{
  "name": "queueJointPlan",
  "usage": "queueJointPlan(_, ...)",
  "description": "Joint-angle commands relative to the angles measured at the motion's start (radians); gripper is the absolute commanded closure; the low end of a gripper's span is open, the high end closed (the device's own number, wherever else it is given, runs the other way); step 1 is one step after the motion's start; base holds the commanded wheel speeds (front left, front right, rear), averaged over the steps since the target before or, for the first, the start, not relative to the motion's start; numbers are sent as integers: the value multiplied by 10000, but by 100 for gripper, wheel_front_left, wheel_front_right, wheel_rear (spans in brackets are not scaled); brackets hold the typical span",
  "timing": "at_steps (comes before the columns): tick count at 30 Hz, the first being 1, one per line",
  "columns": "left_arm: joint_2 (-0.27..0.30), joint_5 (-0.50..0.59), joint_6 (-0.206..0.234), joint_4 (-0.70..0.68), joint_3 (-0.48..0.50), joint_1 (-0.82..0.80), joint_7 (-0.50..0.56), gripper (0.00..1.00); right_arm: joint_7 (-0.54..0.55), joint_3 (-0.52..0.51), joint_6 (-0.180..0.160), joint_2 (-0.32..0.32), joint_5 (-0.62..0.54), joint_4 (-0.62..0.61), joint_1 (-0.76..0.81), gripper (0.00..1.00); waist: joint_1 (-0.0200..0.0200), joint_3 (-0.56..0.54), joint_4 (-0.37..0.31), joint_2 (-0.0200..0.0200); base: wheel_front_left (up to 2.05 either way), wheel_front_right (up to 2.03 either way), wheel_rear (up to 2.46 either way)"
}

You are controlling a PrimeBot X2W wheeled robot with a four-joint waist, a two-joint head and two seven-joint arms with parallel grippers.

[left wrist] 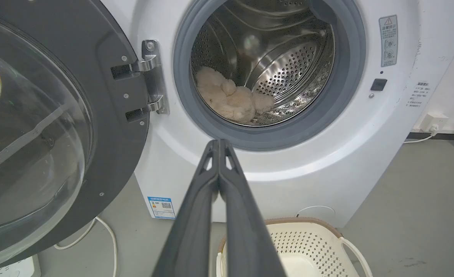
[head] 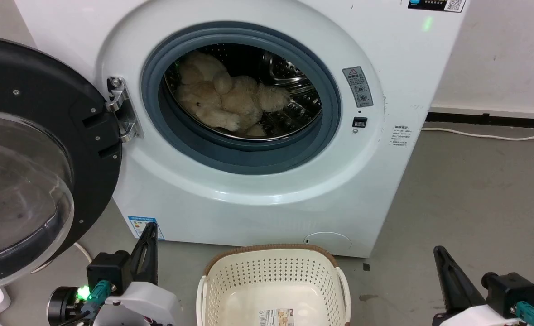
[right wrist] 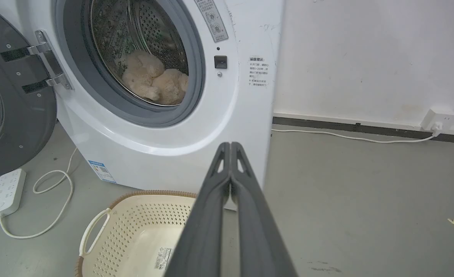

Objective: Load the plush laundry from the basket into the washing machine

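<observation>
Head view gives you the plush laundry [head: 226, 102] lying inside the drum [head: 289, 72] of the washing machine [head: 257, 199]; the basket [head: 271, 271] on the floor [head: 466, 194] holds nothing. The left gripper [left wrist: 219, 143] and the right gripper [right wrist: 230, 145] both have fingers pressed together, empty. I think the risk is the open door [head: 81, 104]: the left gripper is near it and may knock it when you turn.
</observation>
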Motion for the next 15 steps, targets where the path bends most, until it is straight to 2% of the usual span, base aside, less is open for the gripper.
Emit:
queueJointPlan(1,-83,129,-50,-52,69,108,43,100,40,33,4,-10,-72,31,-207,100,-1,2,-2,0,0,0,0)
queueJointPlan(15,-424,614,-303,-103,435,130,162,100,121,76,5,-12,-299,81,-422,100,-1,53,-60,0,0,0,0)
